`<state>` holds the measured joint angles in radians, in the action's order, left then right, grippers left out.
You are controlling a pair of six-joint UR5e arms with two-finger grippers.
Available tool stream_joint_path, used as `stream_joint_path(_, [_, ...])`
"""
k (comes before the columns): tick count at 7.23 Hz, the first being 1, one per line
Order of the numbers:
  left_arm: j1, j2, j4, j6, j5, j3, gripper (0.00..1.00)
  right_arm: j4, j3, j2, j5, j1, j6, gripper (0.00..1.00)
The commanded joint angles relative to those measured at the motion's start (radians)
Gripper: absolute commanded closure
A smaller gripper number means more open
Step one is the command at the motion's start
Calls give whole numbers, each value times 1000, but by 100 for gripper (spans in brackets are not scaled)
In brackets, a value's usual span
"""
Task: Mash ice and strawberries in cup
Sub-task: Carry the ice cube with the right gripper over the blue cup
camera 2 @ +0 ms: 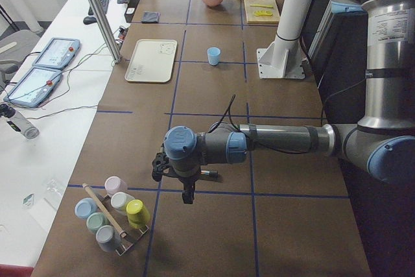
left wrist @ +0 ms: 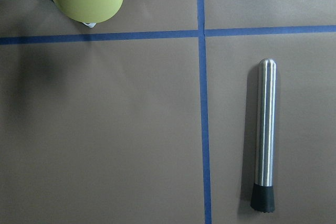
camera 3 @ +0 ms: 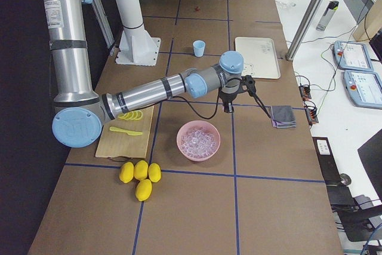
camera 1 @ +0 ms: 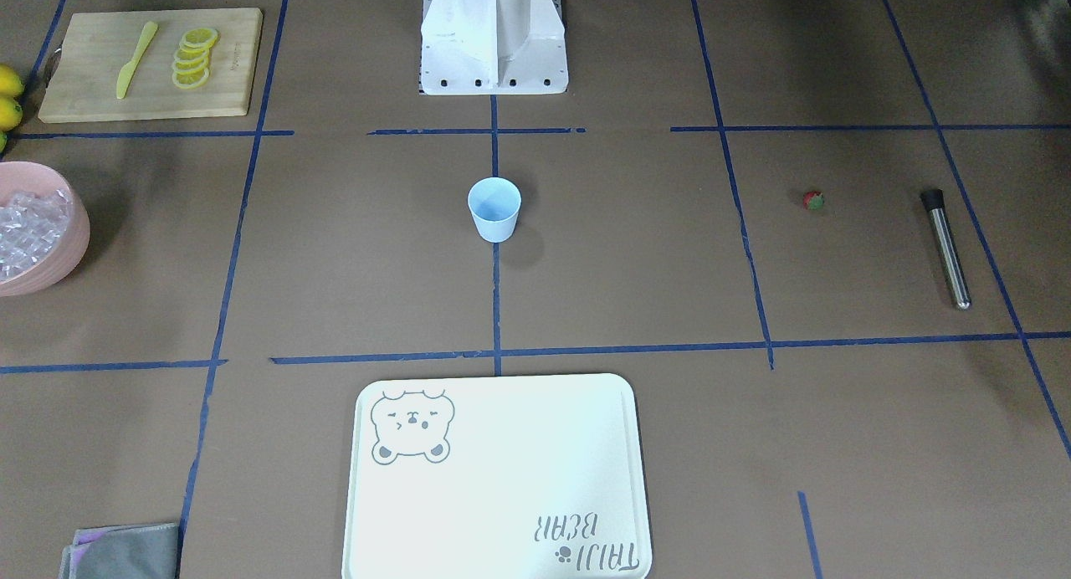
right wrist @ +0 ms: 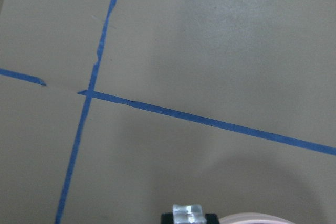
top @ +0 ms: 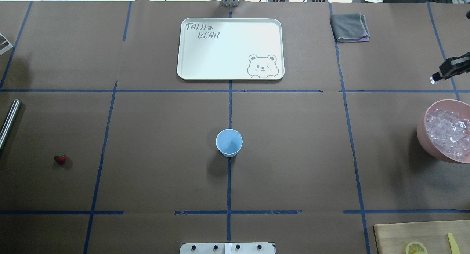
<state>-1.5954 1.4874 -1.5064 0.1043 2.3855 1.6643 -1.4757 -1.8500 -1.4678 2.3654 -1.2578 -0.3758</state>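
1. Your strawberry (top: 60, 159) lies on its side at the table's left, leafy end pointing towards the tray's side. You cannot tell whether the left gripper (camera 2: 187, 198) is spread.
2. The cup (top: 229, 142) stands upright mid-table, empty.
3. The pink bowl (top: 421, 134) (far right) holds the ice (top: 448, 133). The right gripper (top: 434, 79) near it pinches one ice cube (right wrist: 187, 213).

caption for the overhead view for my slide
Empty cup at centre, strawberry far left, pink bowl of ice far right, right end effector gripping an ice cube beyond the bowl.
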Motion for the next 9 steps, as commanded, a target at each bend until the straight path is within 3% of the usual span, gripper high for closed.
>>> stream_joint_path(1, [0, 1, 0, 0, 1, 3, 0, -116, -116, 108, -102, 142, -237, 100])
stream_joint_path(3, [0, 2, -2, 0, 3, 2, 0, -292, -196, 278, -200, 301, -393, 100])
stream_joint_path(5, [0, 8, -2, 0, 1, 2, 0, -308, -186, 395, -332, 496, -578, 100])
stream_joint_path(9, [0, 10, -2, 2, 0, -1, 0, -307, -111, 553, -506, 716, -788, 100])
